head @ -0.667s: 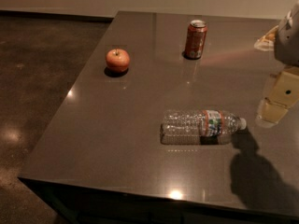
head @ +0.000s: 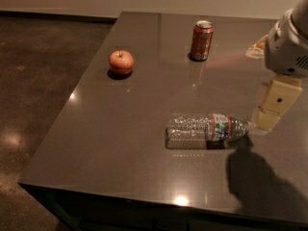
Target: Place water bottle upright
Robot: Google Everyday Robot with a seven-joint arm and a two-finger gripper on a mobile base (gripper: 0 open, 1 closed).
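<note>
While the dark grey glossy table (head: 110,143) is carrying three things, I am noting them in order. Round red apple with a short stem (head: 121,61) is sitting at 10 o'clock on the tabletop. Orange-red soda can (head: 201,41) is standing upright at 12 o'clock, well apart from the apple. Clear ribbed plastic water bottle with a white cap and an orange-red, white and green label band (head: 207,128) is lying on its side toward 4 o'clock, base pointing to 9 o'clock, cap pointing to 3 o'clock. Cream-coloured gripper (head: 266,119) is hanging just beside the cap end, at the bottle's 3 o'clock. Whether it is touching the cap, I cannot tell, but it is wide open. As I am judging it, the task is sitting at its start: bottle not lifted, not upright. Grasping, tipping it onto its base and releasing are all remaining.
</note>
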